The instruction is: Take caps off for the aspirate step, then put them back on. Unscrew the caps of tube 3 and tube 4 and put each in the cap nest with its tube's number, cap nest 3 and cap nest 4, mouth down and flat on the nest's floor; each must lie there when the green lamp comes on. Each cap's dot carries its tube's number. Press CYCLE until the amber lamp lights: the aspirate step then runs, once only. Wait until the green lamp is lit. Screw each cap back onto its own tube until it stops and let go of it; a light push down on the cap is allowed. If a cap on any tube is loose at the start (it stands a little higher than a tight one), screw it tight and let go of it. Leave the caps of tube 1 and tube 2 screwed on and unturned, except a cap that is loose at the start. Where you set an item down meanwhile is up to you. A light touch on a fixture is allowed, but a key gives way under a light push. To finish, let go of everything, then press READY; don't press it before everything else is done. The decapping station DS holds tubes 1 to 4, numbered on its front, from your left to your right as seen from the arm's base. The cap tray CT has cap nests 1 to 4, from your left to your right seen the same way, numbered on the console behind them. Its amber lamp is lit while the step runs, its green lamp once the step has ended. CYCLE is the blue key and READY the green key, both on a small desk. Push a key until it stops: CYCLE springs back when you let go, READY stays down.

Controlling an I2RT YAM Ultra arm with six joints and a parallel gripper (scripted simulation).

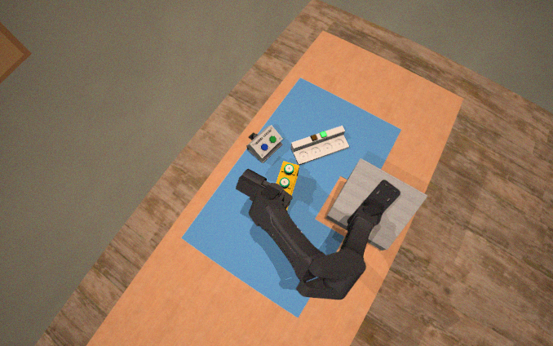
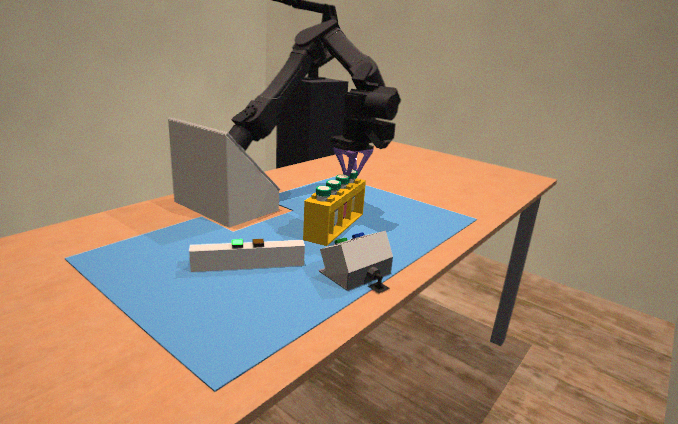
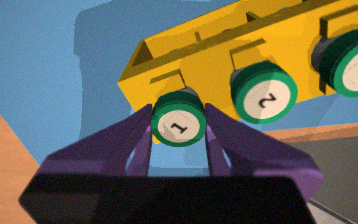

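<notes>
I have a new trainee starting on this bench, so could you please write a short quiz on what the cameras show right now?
1. True or false: the purple-fingered tool is shut on the green round cap with dot 1.
2. Which lamp on the white console is lit: A amber, B green, C neither?
3. Fill in: the yellow tube station stands on the ___ mat.

Key: 1 true; 2 B; 3 blue.
</notes>
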